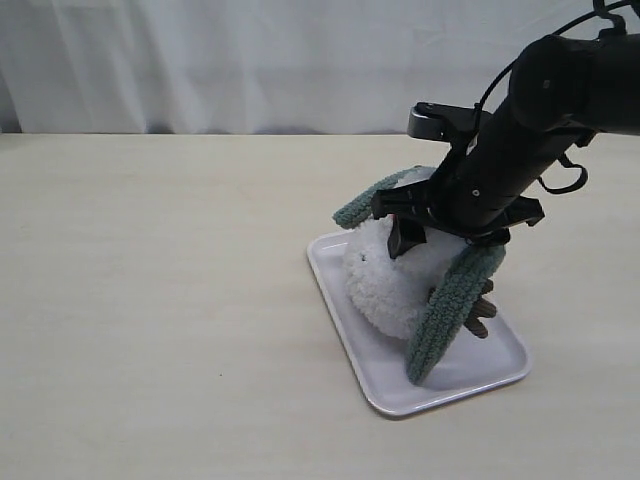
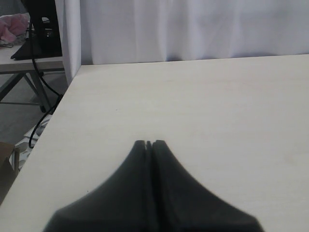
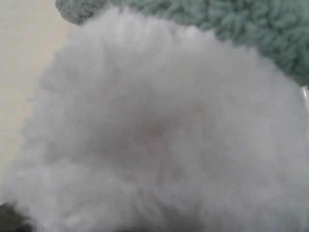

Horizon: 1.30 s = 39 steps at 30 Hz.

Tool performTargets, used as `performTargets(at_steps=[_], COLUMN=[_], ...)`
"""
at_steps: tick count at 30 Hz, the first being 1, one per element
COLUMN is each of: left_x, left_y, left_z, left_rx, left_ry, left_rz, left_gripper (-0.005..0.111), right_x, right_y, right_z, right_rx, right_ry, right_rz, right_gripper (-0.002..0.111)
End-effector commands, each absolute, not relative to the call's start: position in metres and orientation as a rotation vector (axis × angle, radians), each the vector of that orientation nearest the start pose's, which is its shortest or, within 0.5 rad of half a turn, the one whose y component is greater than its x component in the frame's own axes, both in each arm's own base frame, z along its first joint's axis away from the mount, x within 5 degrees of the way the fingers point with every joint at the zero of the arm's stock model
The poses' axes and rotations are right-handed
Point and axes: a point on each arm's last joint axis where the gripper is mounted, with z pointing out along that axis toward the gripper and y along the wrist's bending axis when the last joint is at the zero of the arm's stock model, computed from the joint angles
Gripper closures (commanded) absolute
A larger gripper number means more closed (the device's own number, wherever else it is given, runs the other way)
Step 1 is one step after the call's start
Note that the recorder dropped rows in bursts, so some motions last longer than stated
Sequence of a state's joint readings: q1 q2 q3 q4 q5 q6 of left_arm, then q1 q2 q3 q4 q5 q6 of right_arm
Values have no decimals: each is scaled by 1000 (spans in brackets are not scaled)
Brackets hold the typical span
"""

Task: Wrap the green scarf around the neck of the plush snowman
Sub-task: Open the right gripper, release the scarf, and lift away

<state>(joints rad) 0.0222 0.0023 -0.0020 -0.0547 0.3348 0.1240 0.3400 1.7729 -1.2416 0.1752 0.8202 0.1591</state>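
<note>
The plush snowman (image 1: 385, 280) lies on the white tray (image 1: 345, 335), with a brown twig arm (image 1: 483, 312) poking out at the right. The green scarf (image 1: 445, 320) is draped over it: one end sticks out at the back left, the other hangs down over the front of the tray. My right gripper (image 1: 435, 238) straddles the snowman from above near the neck; one dark finger (image 1: 405, 237) presses into the fur. White fluff (image 3: 159, 135) fills the right wrist view, with scarf (image 3: 241, 24) beyond. My left gripper (image 2: 149, 143) is shut and empty over bare table.
The tray sits right of the table's middle, turned at an angle. A white curtain (image 1: 250, 60) hangs behind the table. In the left wrist view the table's edge (image 2: 63, 106) falls away beside a black stand (image 2: 43, 29) and cables.
</note>
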Motion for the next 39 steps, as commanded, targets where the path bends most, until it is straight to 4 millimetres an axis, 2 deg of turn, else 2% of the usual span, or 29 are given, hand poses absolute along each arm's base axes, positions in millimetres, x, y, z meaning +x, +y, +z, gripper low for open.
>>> performTargets(at_steps=[1,5,9,13,20,26,28,34,39], left_x=[54,54,54,54,54,54,54,54,54], left_y=[0,0,0,0,0,0,0,0,0], left_z=[184,184,184,184,184,184,184,184,184], left_rx=[58,58,58,58,58,58,58,58,58], left_ry=[1806,1806,1806,1806,1806,1806,1806,1806,1806], left_rz=[52,52,52,52,52,52,52,52,52], left_gripper=[107,107,107,107,107,107,107,107,107], right_x=[333,333,334,336,338,338,338,329,313], right_y=[130,130,130,131,133,134,136,135,129], right_z=[216,216,217,226,244,252,272,306,338], right_rx=[-143,-143,-153,-188,-220,-222,-255,-270,-324], right_ry=[2880,2880,2877,2876,2900,2903,2876,2803,2759], right_rz=[293,293,292,301,304,318,342,396,381], right_gripper=[96,79,58,36,12,9,9,9,10])
